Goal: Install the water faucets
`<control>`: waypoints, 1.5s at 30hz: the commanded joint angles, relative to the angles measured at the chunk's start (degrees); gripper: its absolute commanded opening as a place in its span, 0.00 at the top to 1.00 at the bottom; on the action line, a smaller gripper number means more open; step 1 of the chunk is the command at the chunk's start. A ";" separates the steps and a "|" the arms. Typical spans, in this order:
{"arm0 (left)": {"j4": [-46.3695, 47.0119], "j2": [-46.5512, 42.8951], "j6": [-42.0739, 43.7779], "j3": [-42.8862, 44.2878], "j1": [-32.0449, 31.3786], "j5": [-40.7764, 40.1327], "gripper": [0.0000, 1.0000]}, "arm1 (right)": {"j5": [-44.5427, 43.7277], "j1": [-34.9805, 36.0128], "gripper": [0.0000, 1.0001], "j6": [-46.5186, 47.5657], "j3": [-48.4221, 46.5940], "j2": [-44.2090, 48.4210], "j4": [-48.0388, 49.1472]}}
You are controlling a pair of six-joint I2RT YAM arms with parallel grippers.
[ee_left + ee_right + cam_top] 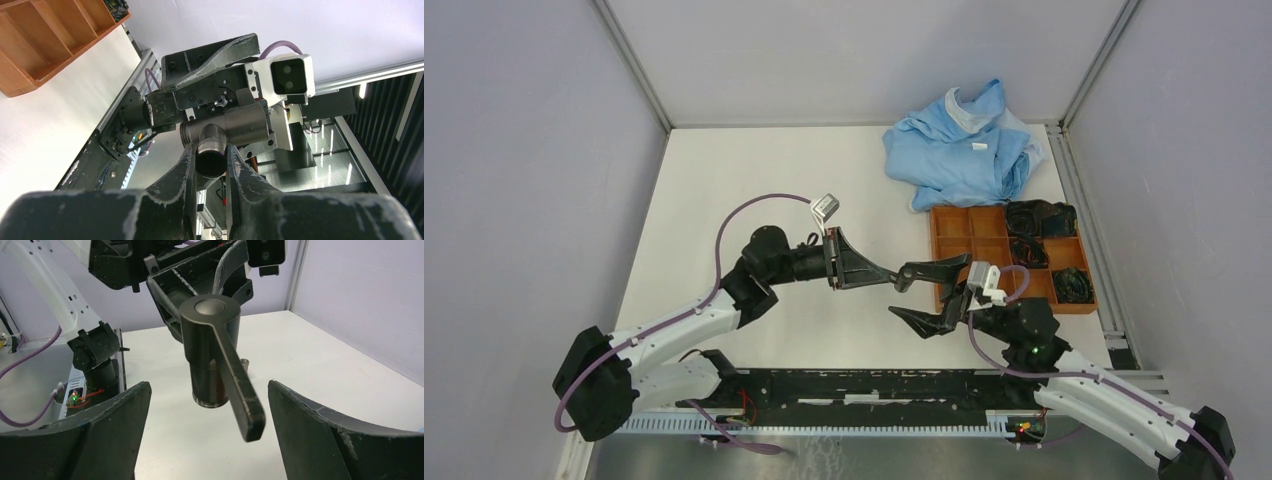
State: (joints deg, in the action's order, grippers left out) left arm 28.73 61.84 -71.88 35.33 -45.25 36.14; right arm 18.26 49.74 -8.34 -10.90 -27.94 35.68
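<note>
From above: two arms, two tools. Left tool [892, 275] stretched toward the middle of the white bench [724, 190], jaws pressed together at the tip. Thing held there too small to make out in this view. Right tool [899, 296] facing it, two fingers spread wide, one on each side of the left tip. Near the far right corner, one crumpled blue cloth [959, 145]. Just in front of it, one wooden tray [969, 235] with compartments, dark coiled bundles [1039, 216] in some on its right side. Near edge of the tray covered by the right arm, so no sure count of compartments.

Left wrist view: closed firmly on one T-shaped fitting [245, 122] of dark grey metal, gripped by the threaded side branch, main barrel lying across above the fingers. Directly behind and blocking most of the view, the right tool with one white camera [289, 75]. Corner of the tray at upper left.

Right wrist view: same fitting upright between the wide-open fingers, touching neither. Its own lever handle crossing its front. Just behind, one small grey stub [245, 362] of the same fitting, partly hidden by that handle.
</note>
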 commanded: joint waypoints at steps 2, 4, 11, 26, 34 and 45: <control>1.36 -1.49 2.77 2.56 0.65 2.63 0.98 | 2.14 0.10 0.07 4.46 -1.58 1.92 -3.77; 0.85 -1.32 3.04 2.46 0.69 3.31 0.98 | 3.28 0.10 0.08 5.32 -2.02 1.65 -4.11; 0.82 -0.12 3.23 3.17 0.71 5.48 0.98 | 5.40 0.10 0.11 5.17 -3.69 -1.56 -1.85; -1.42 -0.19 4.30 3.37 0.66 5.99 0.98 | 8.34 0.05 0.23 3.40 -5.82 -5.21 3.16; -2.35 -0.32 4.63 3.41 0.65 6.16 0.98 | 9.25 0.10 0.43 2.60 -6.19 -7.54 4.32; -2.97 -0.49 5.13 3.68 0.65 5.67 0.98 | 8.17 0.15 0.52 2.44 -5.79 -6.05 3.23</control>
State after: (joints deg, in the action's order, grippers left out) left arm 23.99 62.26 -69.36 36.05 -44.71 40.86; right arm 26.72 49.76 -5.52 -14.74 -35.46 36.75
